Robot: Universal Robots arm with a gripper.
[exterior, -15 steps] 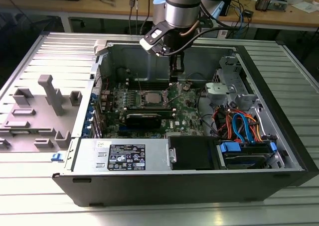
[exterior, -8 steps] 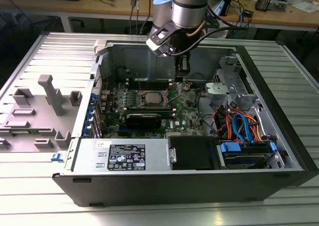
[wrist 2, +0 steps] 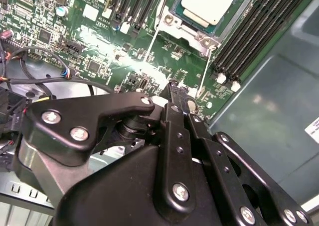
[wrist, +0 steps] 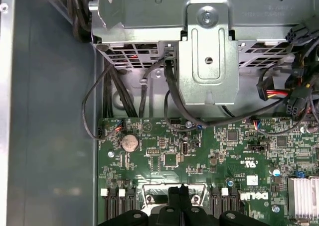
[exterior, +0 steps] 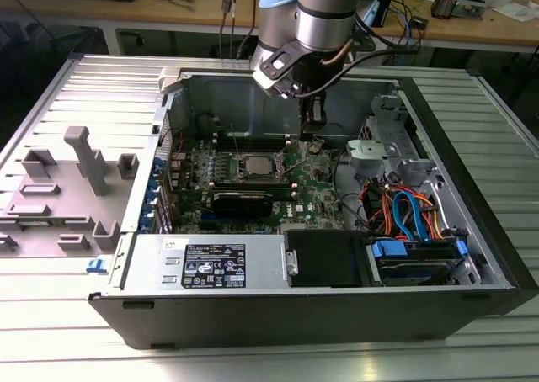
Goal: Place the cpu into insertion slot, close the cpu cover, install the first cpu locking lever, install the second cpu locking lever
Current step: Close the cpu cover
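The cpu (wrist 2: 209,4) lies flat in the insertion slot (exterior: 257,166) on the green board, its dull silver top showing. The silvery cpu cover (wrist 2: 192,29) lies as a frame around it. Two thin metal locking levers (wrist 2: 152,39) stick out from the socket side over the board. My gripper (exterior: 310,138) hangs over the board just to the exterior view's right of the socket. Its black fingers (wrist 2: 173,94) are pressed together with nothing between them. In the first wrist view the gripper (wrist: 179,190) sits over the socket's metal edge (wrist: 157,190).
The open computer case (exterior: 278,310) walls the board in on all sides. Black memory slots (wrist 2: 249,32) flank the socket. A metal drive cage (wrist: 207,52) with cable bundles (exterior: 404,209) stands at the exterior view's right. A grey fixture tray (exterior: 67,188) lies outside the case on the left.
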